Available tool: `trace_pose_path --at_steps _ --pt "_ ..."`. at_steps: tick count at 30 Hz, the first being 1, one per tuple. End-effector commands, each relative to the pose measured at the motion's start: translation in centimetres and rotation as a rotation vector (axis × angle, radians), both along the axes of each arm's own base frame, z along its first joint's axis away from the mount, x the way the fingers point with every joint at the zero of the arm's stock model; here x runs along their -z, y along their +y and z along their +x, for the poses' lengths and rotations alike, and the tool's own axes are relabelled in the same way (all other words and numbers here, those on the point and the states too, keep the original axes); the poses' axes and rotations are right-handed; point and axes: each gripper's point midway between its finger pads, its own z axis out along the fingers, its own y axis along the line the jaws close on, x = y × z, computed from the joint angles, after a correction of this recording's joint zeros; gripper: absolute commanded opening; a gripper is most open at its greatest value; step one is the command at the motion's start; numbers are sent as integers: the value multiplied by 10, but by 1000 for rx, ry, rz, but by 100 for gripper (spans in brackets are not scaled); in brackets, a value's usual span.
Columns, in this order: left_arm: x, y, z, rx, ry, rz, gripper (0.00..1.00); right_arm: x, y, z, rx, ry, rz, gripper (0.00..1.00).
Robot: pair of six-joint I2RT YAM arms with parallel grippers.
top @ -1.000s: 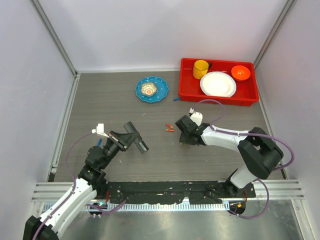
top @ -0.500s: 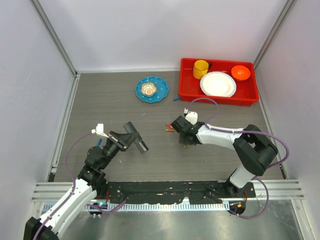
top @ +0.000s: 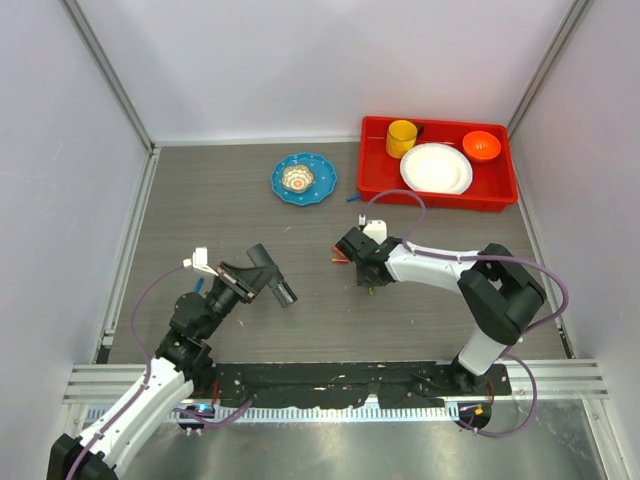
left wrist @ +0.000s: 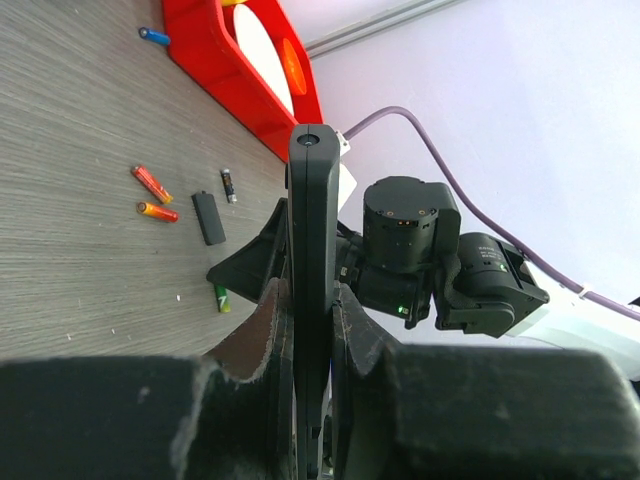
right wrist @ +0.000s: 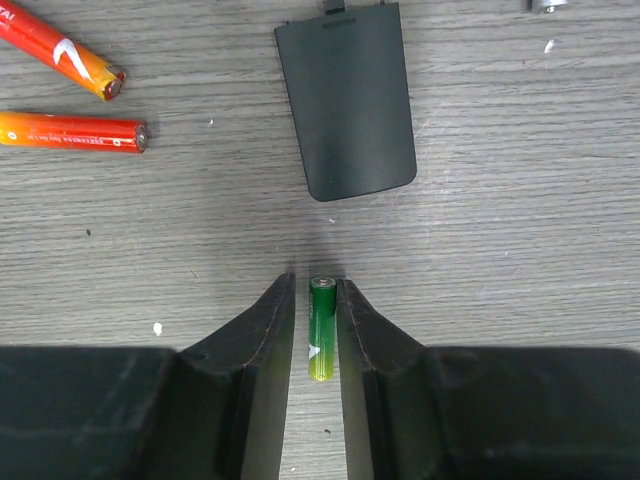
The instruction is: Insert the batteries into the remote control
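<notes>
My left gripper (top: 250, 280) is shut on the slim black remote control (top: 270, 278) and holds it on edge above the table; the remote fills the middle of the left wrist view (left wrist: 310, 230). Two orange-red batteries (right wrist: 75, 131) lie side by side on the table, also in the left wrist view (left wrist: 151, 186). My right gripper (right wrist: 317, 285) is down at the table, its fingers straddling a small green battery (right wrist: 321, 327). The right finger is against it and a thin gap shows on the left. A flat black cover piece (right wrist: 348, 100) lies just beyond.
A red tray (top: 375, 170) with a yellow cup, a white plate and an orange bowl stands at the back right. A blue plate (top: 303, 178) with a small dish lies left of it. A blue battery (top: 352, 199) and a dark battery (left wrist: 229, 185) lie on the table.
My right gripper has turned a little on the spot. My left arm and the remote control have not moved.
</notes>
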Motion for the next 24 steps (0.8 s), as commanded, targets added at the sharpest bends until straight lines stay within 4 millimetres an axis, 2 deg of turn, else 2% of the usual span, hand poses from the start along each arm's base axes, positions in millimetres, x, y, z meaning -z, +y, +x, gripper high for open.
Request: trace_pose_path --at_steps 1,12,24 --pt "35 2 -3 -3 47 30 0 -2 3 0 -27 29 -12 29" --pt "37 2 -2 -4 49 35 0 2 2 -10 -20 68 9 28" --pt "34 0 -2 5 45 31 0 10 0 -19 -41 103 10 15"
